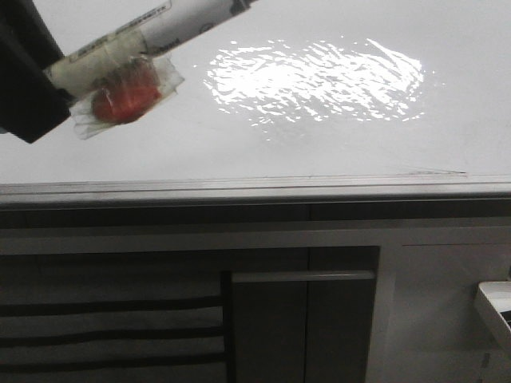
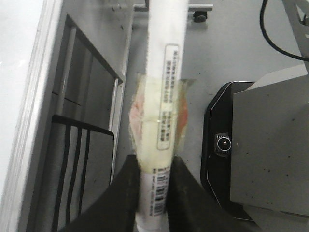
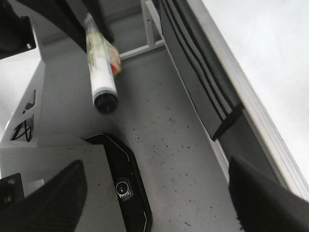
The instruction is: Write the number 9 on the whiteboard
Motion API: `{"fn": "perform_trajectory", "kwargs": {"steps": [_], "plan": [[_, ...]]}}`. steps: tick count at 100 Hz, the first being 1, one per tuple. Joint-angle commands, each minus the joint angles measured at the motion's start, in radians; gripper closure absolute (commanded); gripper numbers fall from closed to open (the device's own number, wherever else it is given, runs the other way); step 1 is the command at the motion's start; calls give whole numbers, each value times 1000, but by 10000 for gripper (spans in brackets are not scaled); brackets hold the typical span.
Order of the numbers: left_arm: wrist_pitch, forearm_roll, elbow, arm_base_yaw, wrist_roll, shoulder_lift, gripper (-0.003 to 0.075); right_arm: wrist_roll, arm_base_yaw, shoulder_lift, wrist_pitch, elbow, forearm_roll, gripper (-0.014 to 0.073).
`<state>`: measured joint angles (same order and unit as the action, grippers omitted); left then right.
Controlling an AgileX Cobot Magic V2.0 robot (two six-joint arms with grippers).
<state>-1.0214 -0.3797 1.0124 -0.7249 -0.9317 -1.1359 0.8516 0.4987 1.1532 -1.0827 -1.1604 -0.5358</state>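
1. Left gripper [image 2: 153, 193]: black fingers [image 2: 126, 193] closed on the barrel of a white marker pen [image 2: 163, 96], which carries a printed label and a wrap of clear tape over an orange patch.
2. Right gripper [image 3: 154, 203]: fingers [image 3: 50, 198] spread wide apart, holding nothing, above the grey floor [image 3: 159, 125].
3. Whiteboard [image 1: 335, 144]: glossy white surface with a bright rippled glare patch [image 1: 315, 78], bordered by a grey edge rail [image 1: 255, 190]; no written figure can be made out on it.
4. Dark slatted cabinet [image 1: 112, 319]: directly beneath the rail in the front view.
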Motion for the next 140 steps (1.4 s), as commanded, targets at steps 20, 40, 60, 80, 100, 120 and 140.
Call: {"fn": "perform_trajectory", "kwargs": {"steps": [20, 40, 60, 80, 100, 120, 140], "plan": [[44, -42, 33, -28, -2, 20, 741, 74, 203, 92, 191, -43, -47, 64], [57, -42, 33, -28, -2, 20, 741, 92, 242, 144, 242, -43, -47, 201], [57, -42, 33, -28, -2, 20, 741, 94, 242, 154, 241, -43, -44, 300], [62, -42, 33, -28, -2, 20, 741, 94, 242, 154, 237, -43, -46, 464], [75, -42, 33, -28, 0, 20, 738, 94, 242, 154, 233, -43, -46, 616], [90, -28, 34, -28, 5, 20, 486, 90, 240, 152, 227, -47, -31, 648], [94, 95, 78, 42, 195, 75, 311, -207, 238, 107, 189, -108, 285, 645]]}}
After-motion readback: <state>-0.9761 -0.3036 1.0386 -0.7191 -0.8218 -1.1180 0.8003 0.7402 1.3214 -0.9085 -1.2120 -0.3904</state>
